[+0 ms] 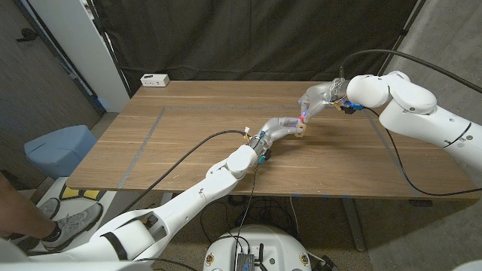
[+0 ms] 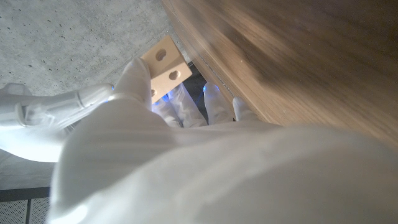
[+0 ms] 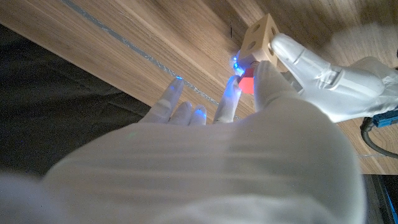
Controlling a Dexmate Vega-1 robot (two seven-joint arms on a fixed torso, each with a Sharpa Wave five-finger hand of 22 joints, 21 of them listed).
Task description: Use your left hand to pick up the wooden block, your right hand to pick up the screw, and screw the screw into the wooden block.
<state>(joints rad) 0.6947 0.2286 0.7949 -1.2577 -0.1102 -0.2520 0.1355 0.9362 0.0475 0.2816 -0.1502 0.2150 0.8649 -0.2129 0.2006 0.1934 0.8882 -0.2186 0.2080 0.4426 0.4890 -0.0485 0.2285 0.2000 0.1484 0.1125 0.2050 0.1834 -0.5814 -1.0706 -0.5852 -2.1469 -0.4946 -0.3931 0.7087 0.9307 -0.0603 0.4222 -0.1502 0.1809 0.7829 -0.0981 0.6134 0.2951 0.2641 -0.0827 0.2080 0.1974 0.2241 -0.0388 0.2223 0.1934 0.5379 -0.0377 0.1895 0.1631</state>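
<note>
Both picks done: our left hand (image 1: 285, 128) holds the wooden block (image 1: 300, 134), right hand (image 1: 316, 98) pinches the red-headed screw (image 3: 247, 85) against it, mid-right of frame. Threading depth unclear; driving remains.

Toward the tabletop's (image 1: 188, 143) far right part, the left robot hand (image 1: 285, 128) holds the wooden block (image 1: 300, 133); the right robot hand (image 1: 315, 99) meets it from above, a red-tipped screw (image 1: 303, 117) between.

Left hand (image 1: 282, 128) and right hand (image 1: 315, 99) fingertip-close, both gripping.
</note>
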